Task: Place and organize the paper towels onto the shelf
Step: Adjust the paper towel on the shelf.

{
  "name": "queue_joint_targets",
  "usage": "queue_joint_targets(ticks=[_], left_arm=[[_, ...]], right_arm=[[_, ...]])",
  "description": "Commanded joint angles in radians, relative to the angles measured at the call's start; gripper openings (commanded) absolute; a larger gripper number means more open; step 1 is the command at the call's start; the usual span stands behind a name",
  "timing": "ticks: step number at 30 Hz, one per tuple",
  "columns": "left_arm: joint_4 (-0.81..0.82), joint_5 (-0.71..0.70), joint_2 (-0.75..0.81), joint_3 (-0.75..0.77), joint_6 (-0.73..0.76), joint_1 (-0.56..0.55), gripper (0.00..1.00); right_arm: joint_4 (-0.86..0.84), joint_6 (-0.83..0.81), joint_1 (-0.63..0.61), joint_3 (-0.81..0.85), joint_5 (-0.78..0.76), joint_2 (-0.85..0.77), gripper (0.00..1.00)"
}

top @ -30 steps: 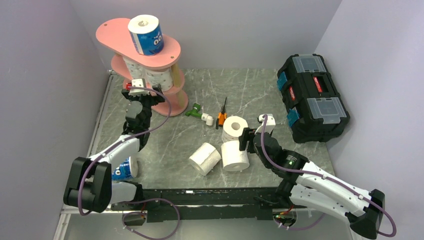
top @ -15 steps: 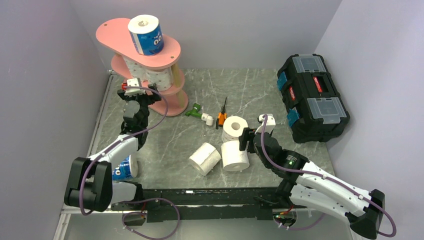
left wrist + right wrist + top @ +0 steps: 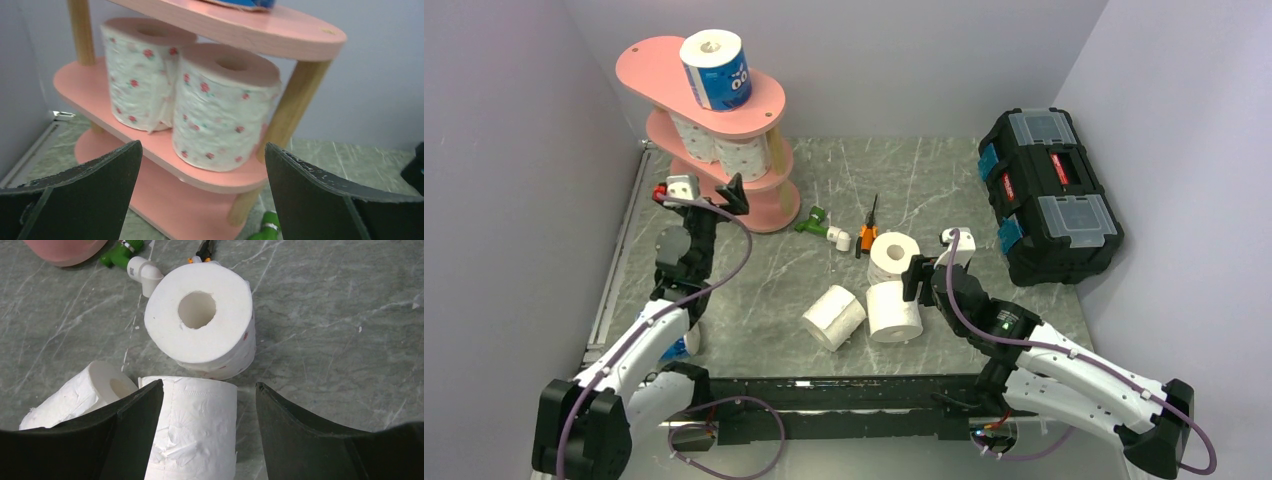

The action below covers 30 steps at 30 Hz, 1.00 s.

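Two pink-dotted white paper rolls (image 3: 222, 107) upright on middle tier of pink oval-board shelf (image 3: 649, 70), blue-wrapped roll (image 3: 716, 70) on top; three white rolls (image 3: 834, 317) on grey marbled surface (image 3: 944, 180). Left gripper (image 3: 202, 145) wide, empty, facing shelf. Right gripper (image 3: 209, 384) parted, empty, near one plain roll (image 3: 192, 430).

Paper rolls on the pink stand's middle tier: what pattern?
White paper rolls with small red flower-like dots; clearest in left wrist view.
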<state>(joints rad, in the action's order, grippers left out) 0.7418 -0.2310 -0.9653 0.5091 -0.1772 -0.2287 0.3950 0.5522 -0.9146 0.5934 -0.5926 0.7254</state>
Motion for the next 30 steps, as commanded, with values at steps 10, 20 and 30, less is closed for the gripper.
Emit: queue_joint_targets(ticks=[10,20,30], left_arm=[[0.122,-0.057,-0.199,0.078,0.027,-0.100,0.99],[0.192,-0.054,-0.300,0.132,0.017,-0.104,0.99],[0.235,-0.092,-0.406,0.187,0.033,-0.104,0.99]], right_arm=[[-0.019,-0.008,0.004,0.011,-0.004,-0.023,0.70],[-0.023,-0.008,0.005,0.002,-0.008,-0.022,0.70],[-0.020,-0.004,0.005,-0.002,-0.009,-0.024,0.70]])
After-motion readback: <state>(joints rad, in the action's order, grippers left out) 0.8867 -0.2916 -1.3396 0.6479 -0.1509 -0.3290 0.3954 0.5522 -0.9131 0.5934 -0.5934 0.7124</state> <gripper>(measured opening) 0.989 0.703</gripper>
